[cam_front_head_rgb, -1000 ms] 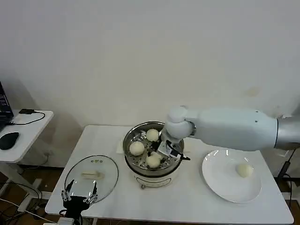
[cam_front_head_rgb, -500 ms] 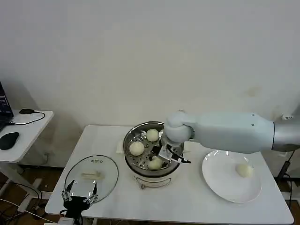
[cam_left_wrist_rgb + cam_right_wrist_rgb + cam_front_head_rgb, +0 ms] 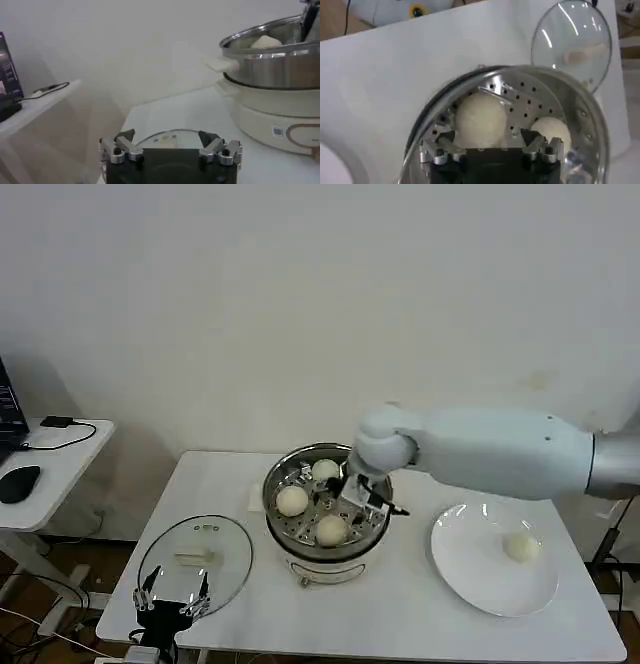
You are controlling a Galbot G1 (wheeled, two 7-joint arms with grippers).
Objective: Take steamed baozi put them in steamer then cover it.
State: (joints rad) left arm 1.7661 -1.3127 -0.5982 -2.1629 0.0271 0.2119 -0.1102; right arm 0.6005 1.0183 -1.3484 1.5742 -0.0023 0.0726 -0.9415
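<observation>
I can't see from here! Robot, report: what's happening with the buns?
Right gripper open above steamer, three buns inside. One bun on plate. Left gripper open, idle by lid. Nothing blocking.

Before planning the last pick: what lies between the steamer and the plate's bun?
Bare table and bare plate between steamer and bun, in the head view.

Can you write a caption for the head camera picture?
Right gripper open above three buns in the steamer; one bun left.
</observation>
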